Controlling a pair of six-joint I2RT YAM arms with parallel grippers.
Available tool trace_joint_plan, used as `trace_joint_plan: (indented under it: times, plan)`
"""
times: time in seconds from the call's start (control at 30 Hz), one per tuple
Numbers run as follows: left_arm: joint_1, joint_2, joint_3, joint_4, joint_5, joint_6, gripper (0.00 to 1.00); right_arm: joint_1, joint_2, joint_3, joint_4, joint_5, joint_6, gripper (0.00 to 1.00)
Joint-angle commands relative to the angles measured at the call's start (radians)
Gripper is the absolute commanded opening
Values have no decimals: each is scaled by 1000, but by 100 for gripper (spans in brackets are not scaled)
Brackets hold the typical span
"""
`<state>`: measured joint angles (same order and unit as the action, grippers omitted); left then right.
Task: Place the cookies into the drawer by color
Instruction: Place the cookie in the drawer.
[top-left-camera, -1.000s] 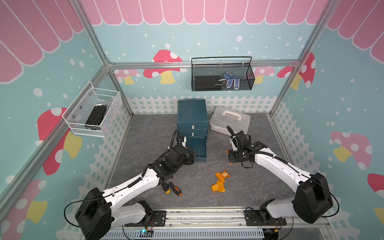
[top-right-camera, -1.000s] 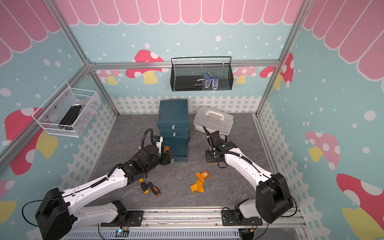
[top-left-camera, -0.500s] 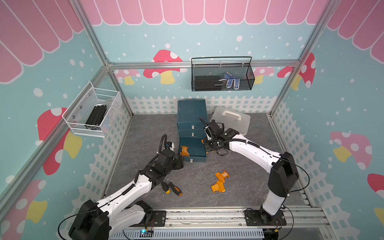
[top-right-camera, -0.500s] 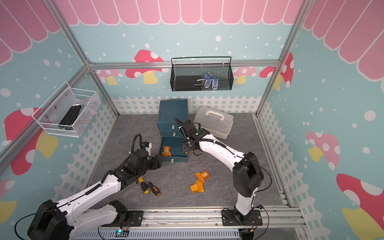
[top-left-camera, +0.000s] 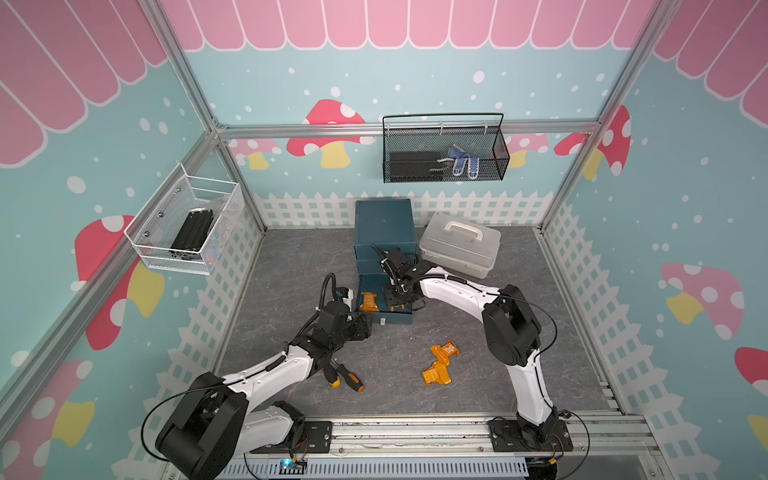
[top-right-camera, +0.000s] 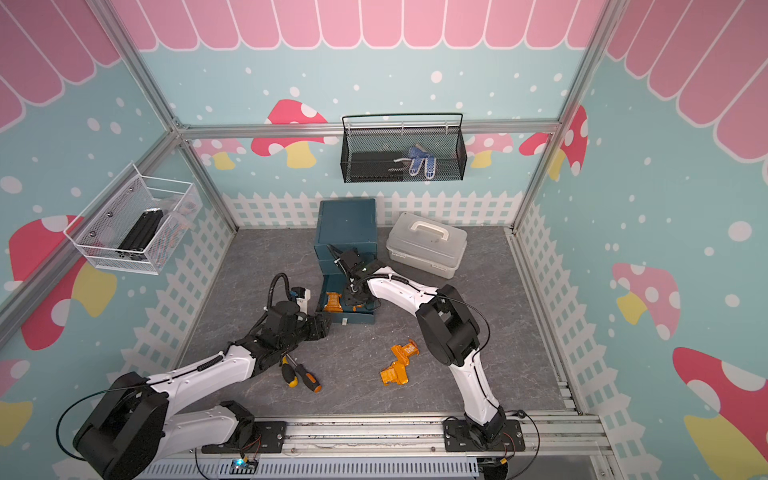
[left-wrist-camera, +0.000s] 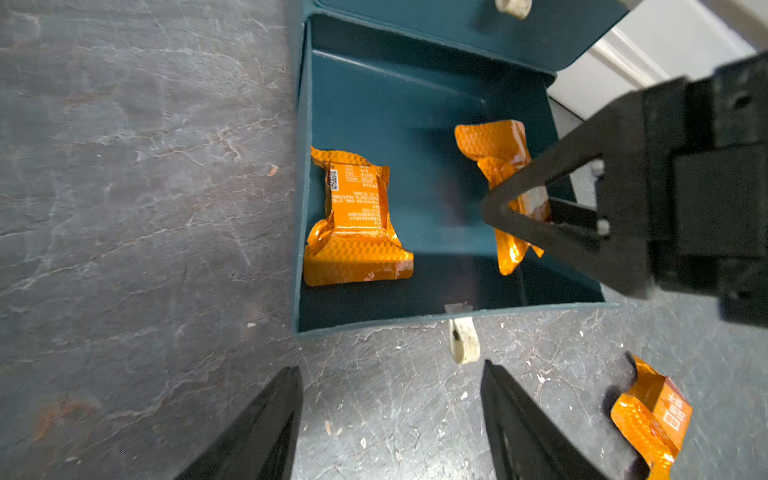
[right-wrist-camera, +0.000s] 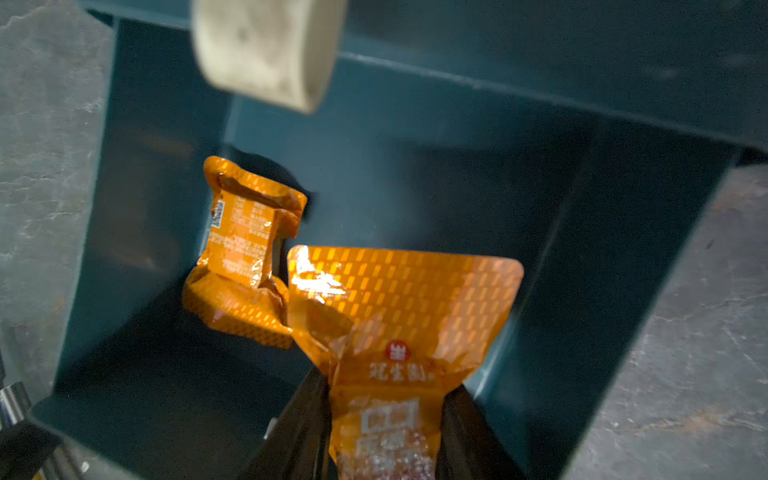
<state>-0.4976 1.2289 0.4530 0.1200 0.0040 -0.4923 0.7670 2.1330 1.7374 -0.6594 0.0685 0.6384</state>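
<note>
Grey stone-look floor (top-left-camera: 291, 257): the drawer (left-wrist-camera: 374, 91) stands open at the bottom tier. My right gripper (right-wrist-camera: 384, 384) pinches an orange cookie (right-wrist-camera: 399, 299) over it, and another cookie (left-wrist-camera: 353, 220) lies inside. My left gripper (left-wrist-camera: 390, 368) hovers spread and empty; two loose cookies (top-left-camera: 440, 361) lie nearby.

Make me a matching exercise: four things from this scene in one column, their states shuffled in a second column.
Things:
1. right gripper
2. left gripper
3. bottom drawer
4. screwdrivers

States:
A. open, holding nothing
B. pulled out, with the lying cookie inside
C. shut on the held cookie
D. lying on the floor

Pairs: 1-C, 2-A, 3-B, 4-D
</note>
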Motion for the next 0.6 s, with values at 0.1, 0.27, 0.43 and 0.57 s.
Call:
trace_joint_plan:
  times: [0.1,0.27,0.43,0.57]
  plan:
    - [4,41,6,76,52,17,71,6,24,44,-34,113,32,40]
    - [-11,17,-2,66,44,15,71,6,42,24,-44,164,41,42]
    - [-15,30,8,55,46,21,71,7,51,4,-6,157,43,42]
    - [-32,68,19,73,42,17,71,11,45,-23,16,185,38,42]
